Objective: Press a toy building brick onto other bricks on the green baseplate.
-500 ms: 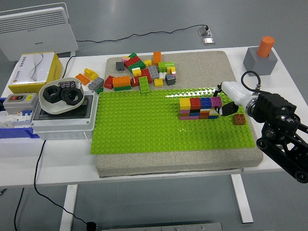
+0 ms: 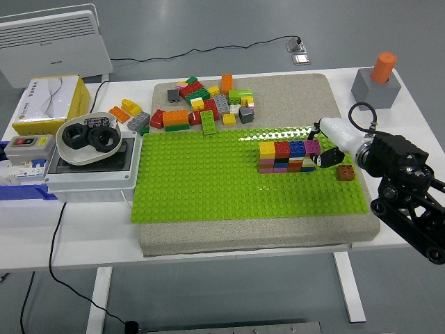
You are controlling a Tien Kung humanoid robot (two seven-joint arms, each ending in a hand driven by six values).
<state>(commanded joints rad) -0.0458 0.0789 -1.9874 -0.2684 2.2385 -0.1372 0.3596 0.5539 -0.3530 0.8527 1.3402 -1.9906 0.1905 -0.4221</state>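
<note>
The right hand (image 2: 331,144) comes in from the right edge over the green baseplate (image 2: 208,182), its white shell and dark fingertips up against the right end of the stacked brick wall (image 2: 288,156). Whether the fingers are curled or relaxed cannot be told from this angle, nor whether they hold anything. The wall stands just left of the hand, a short row several layers high, topped from left to right with yellow, red, blue and purple bricks. Just right of the fingertips and below the wrist, a single brown brick (image 2: 345,173) sits on the baseplate near its right edge. The black arm runs back from the hand toward the lower right corner.

Further left and beyond the hand, a loose pile of bricks (image 2: 201,106) lies on the grey mat (image 2: 292,94) behind the baseplate. Behind the arm, at the table's right far corner, an orange cylinder (image 2: 383,67) stands in a grey block (image 2: 374,89). Far to the left are a grey box (image 2: 90,174) with a bowl (image 2: 89,139) of black rings, and a yellow carton (image 2: 50,104).
</note>
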